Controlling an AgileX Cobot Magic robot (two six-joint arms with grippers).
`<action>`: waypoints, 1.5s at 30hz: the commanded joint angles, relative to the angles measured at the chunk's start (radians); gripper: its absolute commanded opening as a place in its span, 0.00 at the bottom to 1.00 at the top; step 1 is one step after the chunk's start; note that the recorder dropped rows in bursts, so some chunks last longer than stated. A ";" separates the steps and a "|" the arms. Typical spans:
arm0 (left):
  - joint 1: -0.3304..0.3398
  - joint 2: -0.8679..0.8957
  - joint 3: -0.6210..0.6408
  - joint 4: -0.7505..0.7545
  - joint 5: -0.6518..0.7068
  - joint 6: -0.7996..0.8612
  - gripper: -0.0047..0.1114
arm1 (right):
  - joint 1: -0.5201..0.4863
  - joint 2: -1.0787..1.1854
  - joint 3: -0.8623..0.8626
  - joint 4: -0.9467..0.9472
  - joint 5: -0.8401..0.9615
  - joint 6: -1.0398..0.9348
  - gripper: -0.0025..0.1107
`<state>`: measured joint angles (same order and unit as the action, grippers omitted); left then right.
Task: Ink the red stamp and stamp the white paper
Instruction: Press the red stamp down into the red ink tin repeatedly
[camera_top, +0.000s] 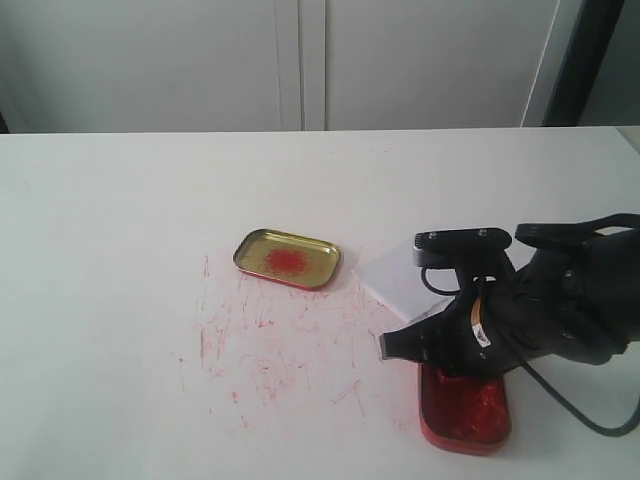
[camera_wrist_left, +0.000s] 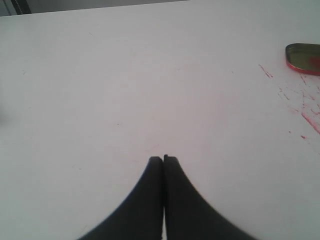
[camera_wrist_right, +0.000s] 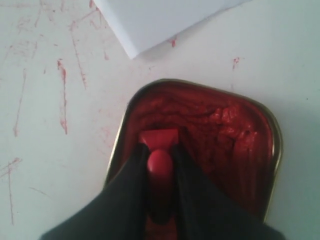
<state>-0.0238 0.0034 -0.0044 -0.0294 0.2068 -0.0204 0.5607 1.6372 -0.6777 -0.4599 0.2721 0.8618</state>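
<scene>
Two fingers of my right end effector pinch the red stamp by its knobbed handle, base down inside the ink-filled red tin at the near right of the counter. Just beyond lies the white paper, apart from the tin. Farther left sits a gold lid. My left end effector is pressed closed, empty, over bare counter.

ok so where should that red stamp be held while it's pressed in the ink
Grip the red stamp by its knobbed handle, coming from above with a finger on each side. Its flat block base must face down into the red ink tin, so only the handle is clear. The right tool holds it that way now.
</scene>
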 joint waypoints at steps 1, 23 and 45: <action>0.001 -0.003 0.004 0.000 -0.004 -0.002 0.04 | -0.005 -0.019 -0.004 0.011 0.055 -0.005 0.02; 0.001 -0.003 0.004 0.000 -0.004 -0.002 0.04 | -0.005 -0.021 -0.060 0.050 0.089 -0.018 0.02; 0.001 -0.003 0.004 0.000 -0.004 -0.002 0.04 | -0.076 -0.024 -0.060 0.389 0.083 -0.364 0.02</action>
<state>-0.0238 0.0034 -0.0044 -0.0294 0.2068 -0.0204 0.4948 1.6267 -0.7251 -0.1106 0.3621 0.5478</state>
